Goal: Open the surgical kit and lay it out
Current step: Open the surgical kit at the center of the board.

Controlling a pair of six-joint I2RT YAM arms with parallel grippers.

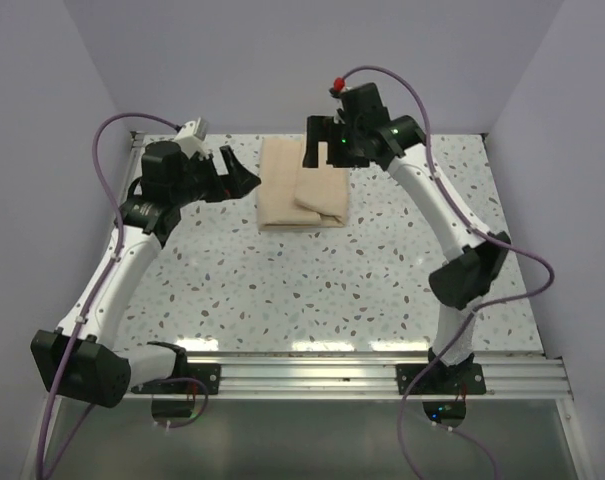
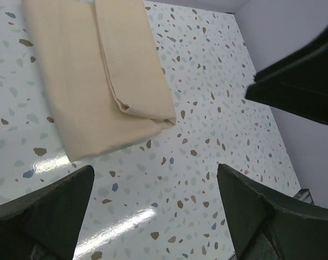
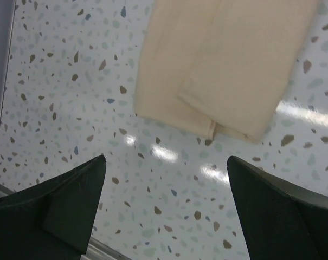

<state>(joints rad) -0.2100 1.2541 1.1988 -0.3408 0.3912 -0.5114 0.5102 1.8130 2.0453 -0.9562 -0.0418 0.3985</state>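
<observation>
The surgical kit lies at the back middle of the speckled table as a folded beige cloth bundle, with a flap folded over its right half. What is inside it is hidden. My left gripper hovers just left of the bundle, open and empty; in the left wrist view the bundle lies ahead of the left gripper. My right gripper hangs open above the bundle's far right corner. In the right wrist view the bundle lies beyond the empty right gripper.
Lilac walls close in the table at the back and on both sides. An aluminium rail with the arm bases runs along the near edge. A black part of the right arm shows in the left wrist view.
</observation>
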